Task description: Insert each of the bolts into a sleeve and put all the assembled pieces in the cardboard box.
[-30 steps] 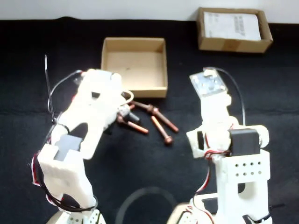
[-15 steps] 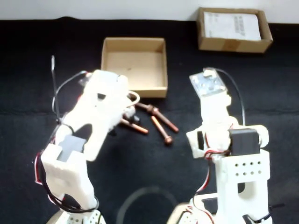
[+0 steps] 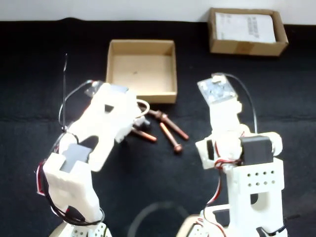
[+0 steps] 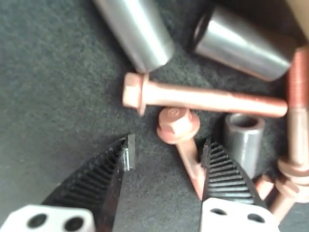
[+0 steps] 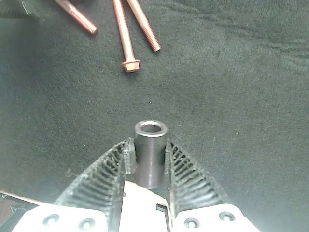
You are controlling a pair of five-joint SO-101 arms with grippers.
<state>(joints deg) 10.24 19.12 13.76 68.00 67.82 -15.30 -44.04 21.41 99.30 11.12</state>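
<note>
While upright in right end effector (image 5: 148,144), smooth grey hollow sleeve (image 5: 150,162)

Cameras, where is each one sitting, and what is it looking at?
High view: above the table, looking down on left arm, right arm, cardboard box and loose bolts.
Left wrist view: on the left wrist, facing bolts and sleeves past the open left gripper.
Right wrist view: on the right wrist; right gripper holds one sleeve, bolts beyond.
Shared: all three show bolts.
</note>
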